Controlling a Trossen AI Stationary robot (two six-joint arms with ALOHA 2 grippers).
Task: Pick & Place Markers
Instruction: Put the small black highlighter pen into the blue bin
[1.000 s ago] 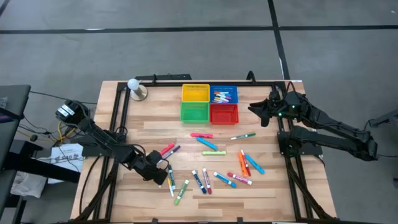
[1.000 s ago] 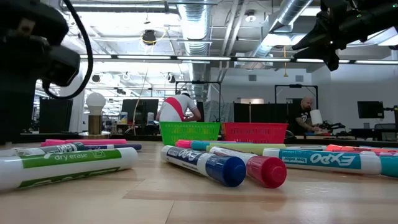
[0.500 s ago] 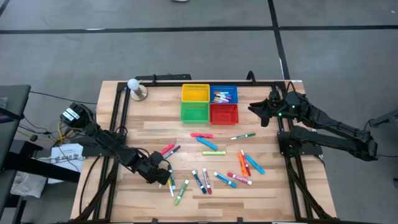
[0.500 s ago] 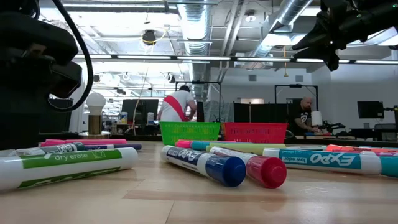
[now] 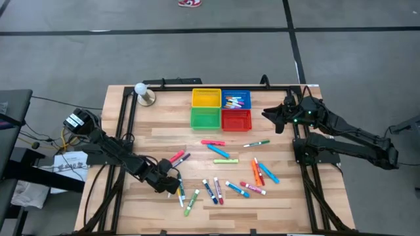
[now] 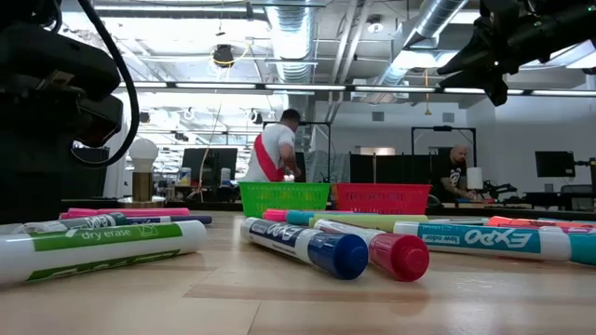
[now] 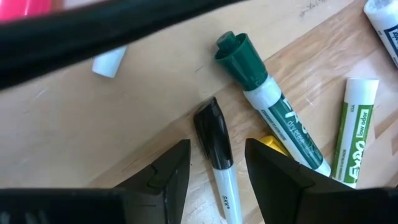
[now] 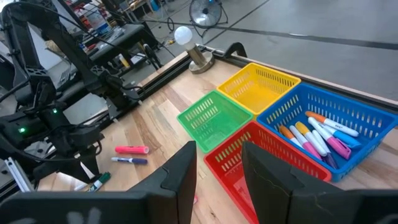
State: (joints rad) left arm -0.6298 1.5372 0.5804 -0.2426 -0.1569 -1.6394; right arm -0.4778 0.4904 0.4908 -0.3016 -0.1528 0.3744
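At the near left of the wooden surface (image 5: 275, 210), the left end effector (image 7: 216, 163) hangs low over a cluster of loose markers (image 5: 216, 190), its two dark fingers (image 7: 168, 174) standing apart, empty, straddling a thin black-capped marker (image 7: 214, 146). Just beside that one lie a fatter dark-green-capped marker (image 7: 267, 99) and a light green marker (image 7: 354, 127), so the sensible approach is probably to drop straight down, keep the thin marker centred between the fingers, and close across its barrel without nudging the neighbours. More markers are scattered across the middle of the surface. Farther back sit four small baskets in a square: the green basket (image 5: 205, 118), the red basket (image 5: 236, 119), the yellow basket (image 5: 206, 98), and the blue basket (image 5: 236, 98), which already holds several markers. The right end effector (image 5: 269, 114) waits raised near the far right, fingers partly apart, holding nothing.
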